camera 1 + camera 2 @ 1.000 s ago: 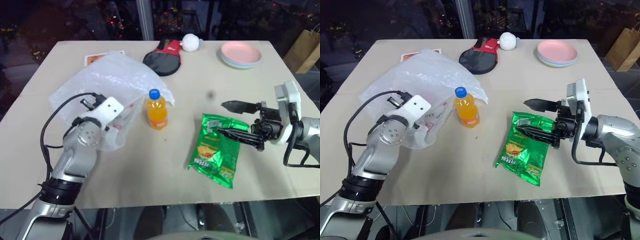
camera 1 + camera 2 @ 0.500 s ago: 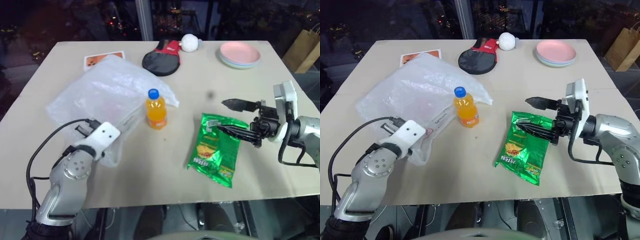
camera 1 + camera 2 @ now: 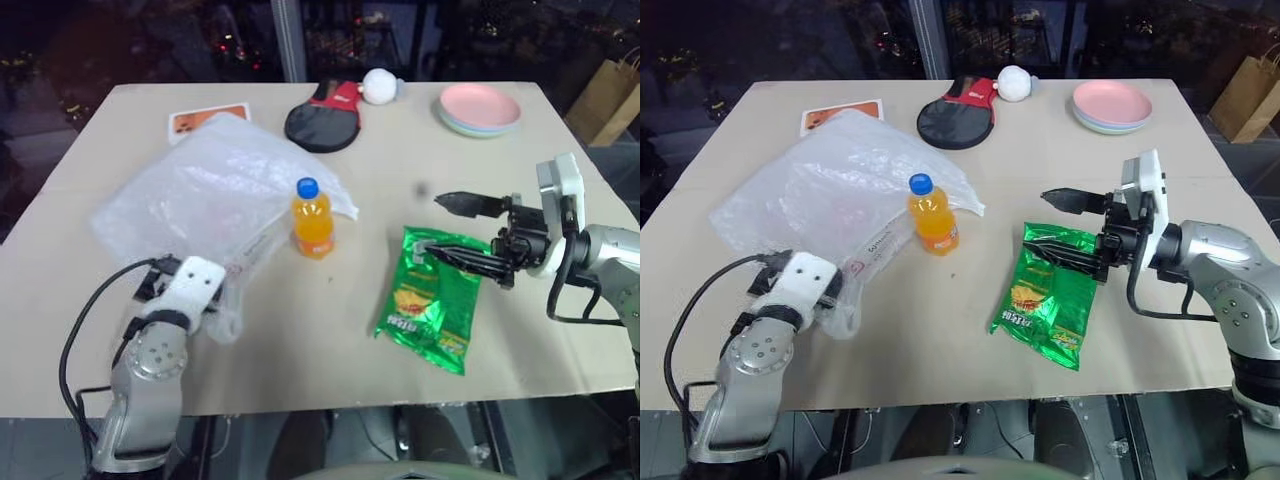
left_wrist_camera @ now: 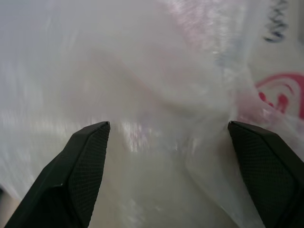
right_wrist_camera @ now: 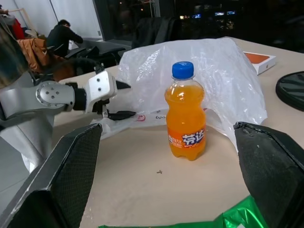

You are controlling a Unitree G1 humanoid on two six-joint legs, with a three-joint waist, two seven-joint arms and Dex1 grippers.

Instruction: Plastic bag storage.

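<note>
Regrasp step: left gripper (image 4: pixel 166 130) jaws wide, empty, at plastic bag (image 3: pixel 200 190) near edge; right gripper (image 3: pixel 448 232) jaws wide, empty. Next: close on bag, gather.

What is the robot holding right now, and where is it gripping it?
Nothing. The left gripper is open at the plastic bag's near edge; the right gripper is open above the green snack packet.

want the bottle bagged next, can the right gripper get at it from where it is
Probably yes. The right gripper is open and points across the table toward the bottle, which stands upright with bare table between them. The bag lies behind and beside the bottle, not in the path. The snack packet lies under the gripper.
</note>
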